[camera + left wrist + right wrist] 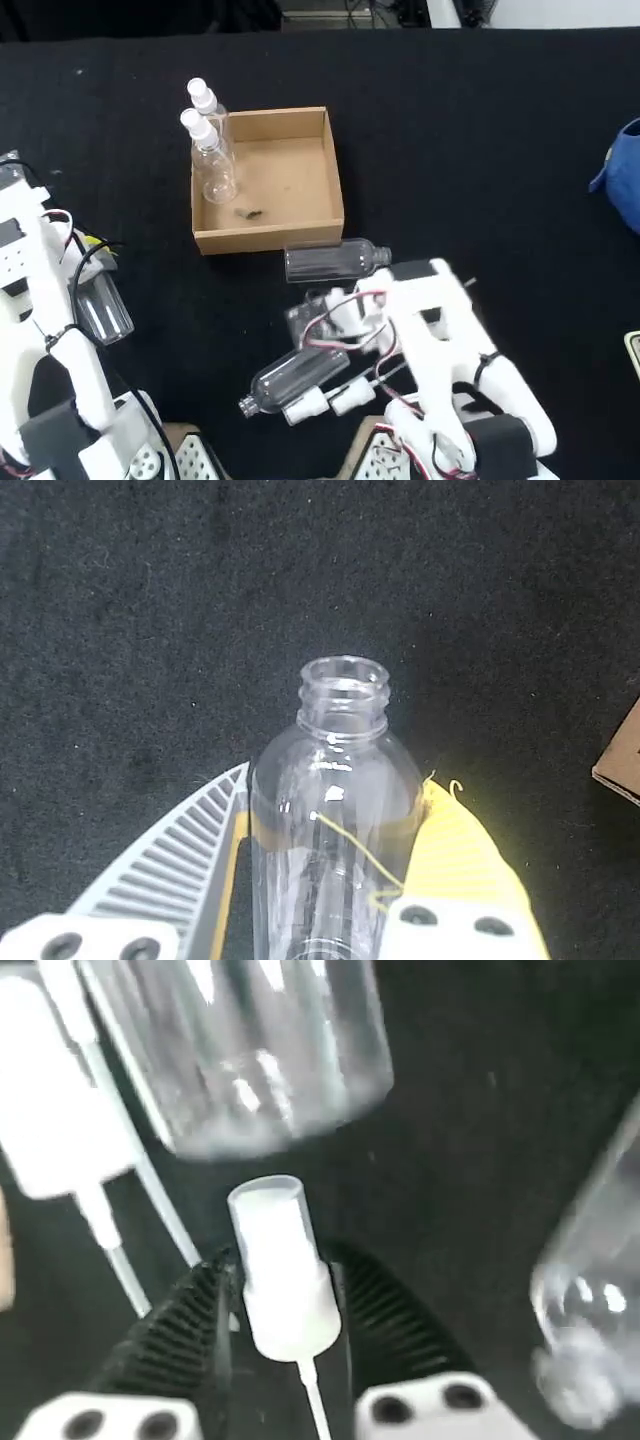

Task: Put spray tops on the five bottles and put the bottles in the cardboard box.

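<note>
My left gripper (335, 830) is shut on a clear bottle (340, 780) with an open neck and no top; in the high view this bottle (102, 305) sits at the table's left. My right gripper (285, 1305) is closing on a white spray top (285, 1280), seen low in the high view as a spray top (350, 396) beside my right gripper (367, 385). Just ahead lies a topless bottle (295, 378), base toward the gripper. A loose spray top (308, 406) lies beside it. Two capped bottles (212, 150) stand in the cardboard box (330, 170).
Another topless bottle (335, 260) lies on its side against the box's front wall. Black cloth covers the table (480, 150). A blue object (625, 185) pokes in at the right edge. The arm bases stand along the near edge.
</note>
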Controlling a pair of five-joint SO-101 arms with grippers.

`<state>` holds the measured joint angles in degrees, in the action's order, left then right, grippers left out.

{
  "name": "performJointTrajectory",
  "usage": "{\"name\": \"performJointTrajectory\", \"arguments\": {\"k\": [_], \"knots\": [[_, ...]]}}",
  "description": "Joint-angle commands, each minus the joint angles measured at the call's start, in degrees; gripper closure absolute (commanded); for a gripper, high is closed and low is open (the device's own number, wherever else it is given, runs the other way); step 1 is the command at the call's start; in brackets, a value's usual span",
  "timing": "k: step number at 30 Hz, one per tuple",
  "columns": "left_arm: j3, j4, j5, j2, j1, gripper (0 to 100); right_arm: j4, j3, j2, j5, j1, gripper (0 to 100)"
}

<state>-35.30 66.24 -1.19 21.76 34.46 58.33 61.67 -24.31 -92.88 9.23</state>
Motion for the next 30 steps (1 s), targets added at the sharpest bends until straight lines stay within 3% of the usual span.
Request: {"name": "performJointTrajectory", "arguments": {"k": [1, 4, 14, 20, 30], "knots": [[0.66, -0.44, -0.53, 1.85, 0.48, 97, -0.09, -8.04, -0.13, 6.07, -5.19, 98.8], [0.66, -0.44, -0.53, 1.85, 0.48, 97, -0.18, -12.88, -0.13, 15.03, -7.3, 98.8], [-0.13, -0.44, -0.53, 3.34, -0.04, 97, 2.81, -35.03, -0.13, 57.14, -15.91, 98.8], [-6.29, -2.81, -0.53, 16.7, -0.04, 97, 17.93, -54.55, 0.04, 66.37, -14.68, 98.8], [-12.79, -6.51, -0.09, 31.82, -0.04, 97, 22.86, -75.12, -0.13, 85.71, -6.68, 98.8]]}}
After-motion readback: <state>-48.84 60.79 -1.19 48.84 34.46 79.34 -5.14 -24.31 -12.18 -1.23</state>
